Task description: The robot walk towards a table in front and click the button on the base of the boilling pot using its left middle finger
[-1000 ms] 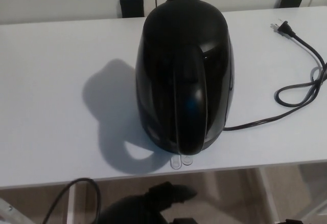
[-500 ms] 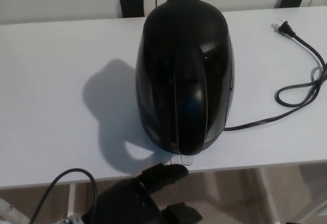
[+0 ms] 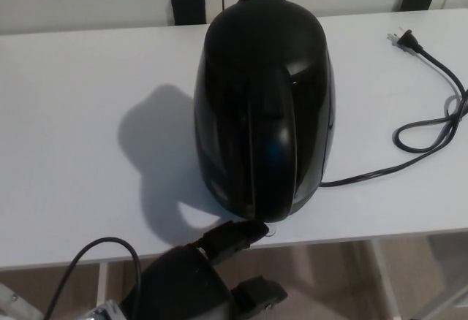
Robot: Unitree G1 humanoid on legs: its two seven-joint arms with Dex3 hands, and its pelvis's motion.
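Head view: you have only this one camera, looking down over the near edge of the table.
Writing: you will find no brand, label or lettering legible on anything here.
Boiling pot (image 3: 263, 108): black and glossy, it stands upright near the middle of the white table (image 3: 73, 152), close to the near edge.
Long axis: from above, your pot's outline runs far edge to near edge, with the spout bump at the far end and the handle (image 3: 270, 152) arching down toward you.
Button (image 3: 268, 227): a small clear tab pokes out from the pot's base at the near end, just under the foot of the handle; most of it is covered.
Left hand (image 3: 205, 276): it comes up from below the table edge, holding nothing; one thick finger (image 3: 232, 237) is stretched forward with its tip at the button, and you cannot tell for certain whether it presses. Another finger sits curled lower down, apart from the first.
Right hand: not visible to you.
Power cord (image 3: 431, 126): black, it leaves the pot's right side, loops on the table, and ends in a loose plug (image 3: 404, 39) near the far right corner.
Shadow: the pot's shadow falls to its left on the tabletop.
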